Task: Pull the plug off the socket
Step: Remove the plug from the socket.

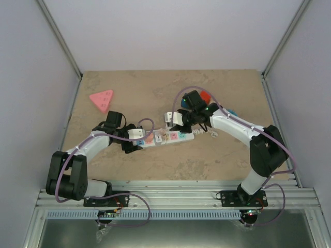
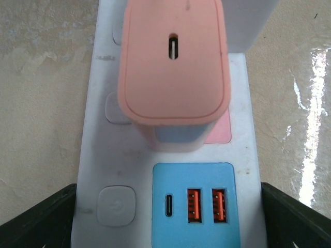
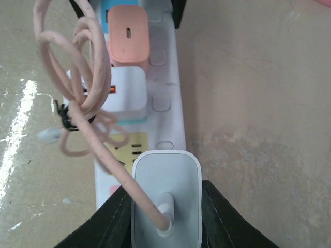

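Plug [image 3: 166, 199]: white, pink cable [image 3: 101, 67] attached; clenched in right gripper [image 3: 165, 188] jaws, over the strip's yellow-pink end.
Socket [image 1: 173, 137]: flat, mid-worktop [image 1: 222, 160]; blue end pinched between left gripper [image 2: 166, 212] jaws.
Also seated: pink adapter [image 2: 173, 67], white adapter [image 3: 126, 93].
Apart, far left: pink triangular block [image 1: 102, 99].

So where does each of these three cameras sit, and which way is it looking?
Top external: fixed above and behind the arms, looking down on the table; both arms show, meeting at the power strip.
Left wrist: on the left arm, looking along the strip close up; the left fingers flank it.
Right wrist: on the right arm, looking along the strip from the opposite end; the right fingers flank a white plug.
Shared: both wrist views show the pink charger.
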Robot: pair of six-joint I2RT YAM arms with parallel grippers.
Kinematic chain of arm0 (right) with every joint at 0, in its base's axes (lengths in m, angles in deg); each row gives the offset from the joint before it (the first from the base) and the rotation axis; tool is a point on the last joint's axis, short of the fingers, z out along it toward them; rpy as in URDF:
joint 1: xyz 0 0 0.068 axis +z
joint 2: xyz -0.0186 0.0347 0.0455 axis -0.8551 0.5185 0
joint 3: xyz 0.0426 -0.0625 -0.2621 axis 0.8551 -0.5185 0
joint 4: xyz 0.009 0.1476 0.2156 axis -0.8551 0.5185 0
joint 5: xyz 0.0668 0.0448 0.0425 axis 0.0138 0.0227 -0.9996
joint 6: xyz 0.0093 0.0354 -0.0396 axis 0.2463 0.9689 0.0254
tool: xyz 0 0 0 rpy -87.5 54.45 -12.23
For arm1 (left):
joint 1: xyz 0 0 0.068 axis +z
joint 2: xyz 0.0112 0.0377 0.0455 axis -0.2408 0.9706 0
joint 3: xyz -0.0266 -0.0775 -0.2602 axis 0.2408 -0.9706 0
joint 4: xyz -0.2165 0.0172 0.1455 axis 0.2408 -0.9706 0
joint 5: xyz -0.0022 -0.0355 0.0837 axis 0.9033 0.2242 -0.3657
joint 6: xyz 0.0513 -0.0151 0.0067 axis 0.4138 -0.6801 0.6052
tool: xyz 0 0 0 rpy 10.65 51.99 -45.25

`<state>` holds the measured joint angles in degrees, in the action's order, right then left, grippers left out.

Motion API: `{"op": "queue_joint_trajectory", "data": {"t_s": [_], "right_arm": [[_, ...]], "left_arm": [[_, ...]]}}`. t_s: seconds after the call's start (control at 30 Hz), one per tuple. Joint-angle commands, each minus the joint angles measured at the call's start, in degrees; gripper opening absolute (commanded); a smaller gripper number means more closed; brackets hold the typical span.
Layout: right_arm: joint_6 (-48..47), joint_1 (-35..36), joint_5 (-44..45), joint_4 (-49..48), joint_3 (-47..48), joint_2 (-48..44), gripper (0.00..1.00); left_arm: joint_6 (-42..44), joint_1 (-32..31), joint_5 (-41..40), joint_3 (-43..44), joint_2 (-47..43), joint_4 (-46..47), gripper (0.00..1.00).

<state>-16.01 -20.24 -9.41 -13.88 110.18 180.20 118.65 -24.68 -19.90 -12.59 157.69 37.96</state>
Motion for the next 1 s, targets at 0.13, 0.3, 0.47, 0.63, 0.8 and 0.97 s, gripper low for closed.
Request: {"op": "queue_joint_trajectory", "data": {"t_s": [0.13, 0.3, 0.47, 0.63, 0.8, 0.97], "right_arm": [[4.4, -4.8, -5.8, -1.7, 1.7, -1.1, 0.01], [9.2, -8.0, -5.9, -3.1, 3.0, 0.5, 0.01], [12.3, -10.2, -5.9, -2.4, 4.9, 3.8, 0.01], [12.7, -11.3, -4.5, -2.9, 4.8, 5.1, 0.01], [13.4, -11.3, -0.1, -4.5, 4.4, 5.8, 0.01], [13.0, -12.2, 4.4, -5.2, 3.9, 5.5, 0.01]], "left_arm": [[-0.4, 0.2, 3.9, 0.6, -0.7, 2.9, 0.00], [-0.4, 0.2, 4.0, 0.6, -0.7, 2.9, 0.00], [-0.3, 0.2, 4.0, 0.7, -0.7, 2.8, 0.00], [-0.3, 0.2, 4.0, 0.6, -0.7, 2.9, 0.00], [-0.2, 0.2, 4.1, 0.6, -0.6, 2.8, 0.00], [-0.2, 0.3, 4.1, 0.6, -0.9, 2.8, 0.00]]}}
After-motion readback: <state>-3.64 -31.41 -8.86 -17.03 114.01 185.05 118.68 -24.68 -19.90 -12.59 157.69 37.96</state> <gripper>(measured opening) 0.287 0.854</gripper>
